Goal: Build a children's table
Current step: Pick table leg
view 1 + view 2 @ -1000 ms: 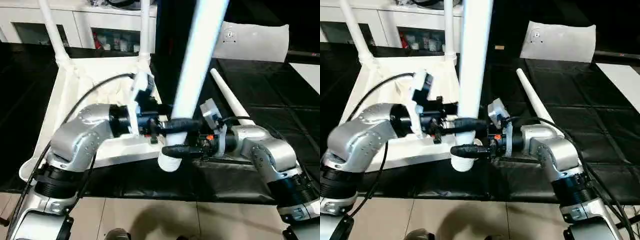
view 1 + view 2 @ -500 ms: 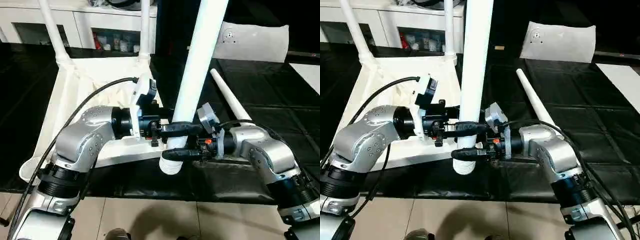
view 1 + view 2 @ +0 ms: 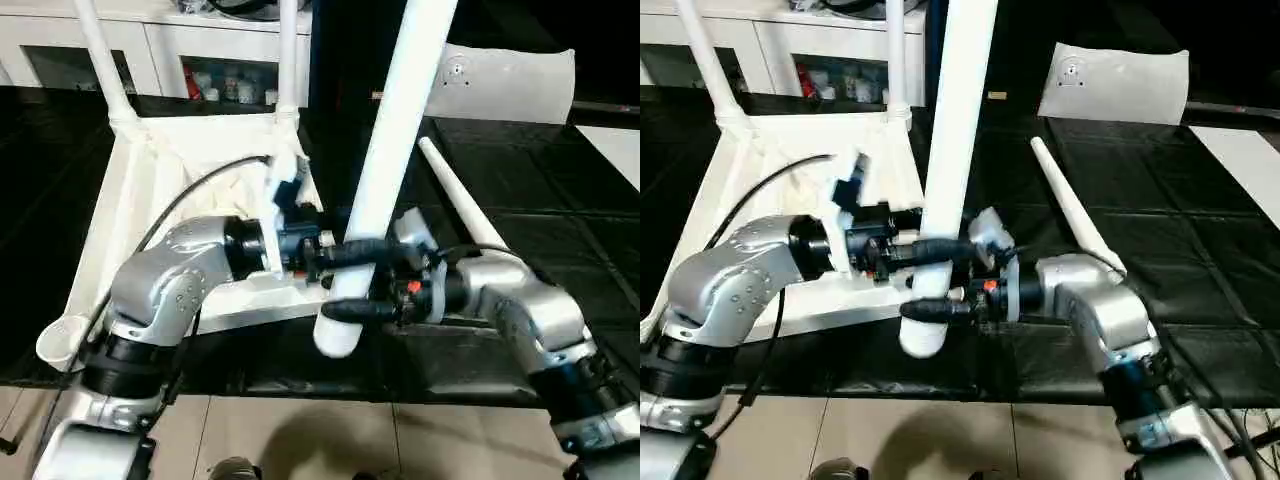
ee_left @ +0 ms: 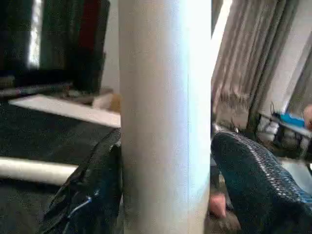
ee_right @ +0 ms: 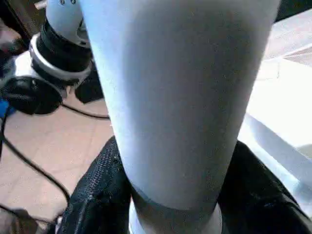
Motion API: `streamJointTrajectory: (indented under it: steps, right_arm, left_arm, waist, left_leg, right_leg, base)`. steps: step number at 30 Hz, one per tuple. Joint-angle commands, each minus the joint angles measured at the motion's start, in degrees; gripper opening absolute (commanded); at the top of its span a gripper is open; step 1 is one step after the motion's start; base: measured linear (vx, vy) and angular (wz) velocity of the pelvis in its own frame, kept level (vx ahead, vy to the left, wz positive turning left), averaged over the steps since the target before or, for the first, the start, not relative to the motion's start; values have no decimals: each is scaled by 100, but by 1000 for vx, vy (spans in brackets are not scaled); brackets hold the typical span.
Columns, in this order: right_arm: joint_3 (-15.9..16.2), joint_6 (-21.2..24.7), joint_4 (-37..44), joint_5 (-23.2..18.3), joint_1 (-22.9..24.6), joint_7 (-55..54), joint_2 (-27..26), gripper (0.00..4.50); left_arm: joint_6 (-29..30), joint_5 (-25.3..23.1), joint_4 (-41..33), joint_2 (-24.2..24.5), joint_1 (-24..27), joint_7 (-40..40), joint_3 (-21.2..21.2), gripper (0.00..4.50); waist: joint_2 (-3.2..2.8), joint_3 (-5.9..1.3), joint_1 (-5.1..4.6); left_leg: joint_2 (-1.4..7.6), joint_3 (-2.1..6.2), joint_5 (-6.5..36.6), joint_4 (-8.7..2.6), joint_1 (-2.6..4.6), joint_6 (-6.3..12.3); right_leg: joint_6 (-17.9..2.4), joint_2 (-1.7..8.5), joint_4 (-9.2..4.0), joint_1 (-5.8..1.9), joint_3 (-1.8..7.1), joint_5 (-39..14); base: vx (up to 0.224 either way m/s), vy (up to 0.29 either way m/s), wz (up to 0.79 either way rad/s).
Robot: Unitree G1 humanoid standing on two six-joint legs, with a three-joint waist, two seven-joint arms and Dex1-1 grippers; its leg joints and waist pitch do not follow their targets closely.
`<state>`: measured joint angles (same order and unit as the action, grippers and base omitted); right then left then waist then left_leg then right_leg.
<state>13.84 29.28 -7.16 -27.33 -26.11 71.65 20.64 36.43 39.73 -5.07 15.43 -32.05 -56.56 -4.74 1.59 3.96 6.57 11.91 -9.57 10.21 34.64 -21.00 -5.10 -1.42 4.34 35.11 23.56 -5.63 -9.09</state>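
The children's table top (image 3: 170, 150) lies upside down on the left, with two legs (image 3: 100, 60) (image 3: 288, 60) standing in its far corner sockets. A third white leg (image 3: 400, 120) is held nearly upright in the middle, its thick end (image 3: 335, 340) just above the mat near the top's near right corner. My right gripper (image 3: 350, 310) is shut on this leg low down, both fingers (image 5: 97, 195) pressed to it. My left gripper (image 3: 355, 250) straddles the leg just above, closed, with both fingers against its sides. Another leg (image 3: 455, 190) lies on the mat to the right.
A black mat (image 3: 560, 220) covers the work area, with tiled floor (image 3: 300, 440) in front. A flat whitish bag (image 3: 515, 85) lies at the back right. White cabinets (image 3: 180, 40) stand behind the table top. An empty corner socket (image 3: 60, 340) sits at the near left.
My left gripper's jaws are still on the upright leg, while the right gripper has closed tighter on it. The leg's thick end has sunk slightly.
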Motion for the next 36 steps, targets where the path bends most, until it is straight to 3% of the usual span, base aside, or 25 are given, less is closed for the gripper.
streamJointTrajectory:
  steps: [1, 2, 5, 8, 10, 13, 14, 16, 19, 22, 26, 31, 36]
  right_arm:
    - [-180, -16, 51, -135, 19, -78, 9, 194]
    - [-188, -14, 52, -141, 21, -86, 4, 194]
    - [-431, -140, 4, -187, 32, -379, -183, 194]
    - [-614, -280, -62, -158, 6, -706, -362, 194]
    - [-743, -480, -196, -27, -33, -1113, -524, 193]
    - [-795, -578, -239, 38, -43, -1318, -603, 192]
    - [-800, -584, -220, 53, -42, -1382, -635, 192]
    - [-763, -624, -125, 206, -30, -1616, -741, 192]
    - [-575, -823, -171, 521, -51, -1826, -757, 192]
    - [-539, -956, -326, 694, -108, -2077, -839, 192]
    - [-540, -1093, -517, 933, -191, -2426, -893, 192]
    - [-623, -1214, -650, 1060, -238, -2657, -954, 192]
    - [-672, -1423, -835, 1202, -316, -2965, -1023, 192]
  left_arm:
    - [-65, 124, -113, -93, 25, 161, 151, 337]
    - [-76, 131, -115, -109, 29, 180, 167, 344]
    - [-304, 459, -120, -646, 106, 973, 724, 351]
    - [-364, 553, -145, -833, 123, 1466, 1037, 356]
    - [-511, 629, -125, -985, 85, 1944, 1413, 356]
    - [-587, 541, -95, -1000, 72, 2210, 1566, 356]
    - [-601, 305, -31, -923, 65, 2350, 1548, 356]
    - [-642, -865, 289, -497, 34, 2863, 1188, 356]
    - [-798, -1723, 395, -4, 54, 2904, 536, 356]
    - [-803, -1771, 227, -17, 17, 2885, 316, 356]
    - [-752, -1693, -155, -90, -53, 2744, 56, 356]
    - [-784, -1696, -552, -152, -23, 2528, -215, 356]
    - [-847, -1737, -540, -171, 35, 2602, -208, 356]
  waist:
    - [-18, -449, 12]
    - [-17, -453, 12]
    - [-3, -442, 7]
    - [-22, -452, 12]
    - [-9, -448, -5]
    - [9, -452, -15]
    - [1, -453, -13]
    - [29, -439, -47]
    - [-3, -458, -33]
    - [-22, -473, -23]
    - [-26, -474, -24]
    - [-14, -442, -50]
    - [-10, -440, -87]
  left_leg:
    - [100, 8, 1137, -373, 29, 61]
    - [102, 8, 1155, -369, 36, 55]
    - [95, 4, 1206, -361, 24, 44]
    - [83, 14, 1180, -361, 23, 47]
    - [79, 14, 1235, -358, 26, 21]
    - [72, 17, 1192, -362, 29, 12]
    - [74, 14, 1165, -365, 42, 34]
    - [92, 38, 1235, -408, 44, 54]
    - [82, 47, 1176, -407, 67, 3]
    - [125, 43, 1082, -412, 70, -54]
    - [125, 32, 1068, -411, 42, -89]
    - [98, 18, 1247, -407, 37, -66]
    - [78, 22, 1308, -399, 35, -76]
  right_leg:
    - [-644, 351, -505, -350, 257, -2253]
    - [-629, 354, -505, -350, 260, -2278]
    - [-561, 361, -544, -358, 244, -2471]
    - [-450, 347, -552, -354, 230, -2553]
    - [-398, 347, -577, -342, 213, -2646]
    - [-289, 339, -584, -338, 210, -2688]
    - [-274, 328, -581, -332, 215, -2631]
    - [-69, 290, -580, -305, 219, -2651]
    - [60, 323, -574, -303, 234, -2641]
    - [-404, 356, -476, -302, 268, -2052]
    - [-694, 369, -428, -336, 285, -1706]
    - [-501, 374, -509, -341, 275, -2262]
    - [-370, 354, -541, -324, 255, -2507]
  base:
    - [0, 0, 0]
    - [0, 0, 0]
    - [0, 0, 0]
    - [0, 0, 0]
    - [0, 0, 0]
    - [0, 0, 0]
    - [0, 0, 0]
    - [0, 0, 0]
    - [0, 0, 0]
    - [0, 0, 0]
    - [0, 0, 0]
    - [0, 0, 0]
    - [0, 0, 0]
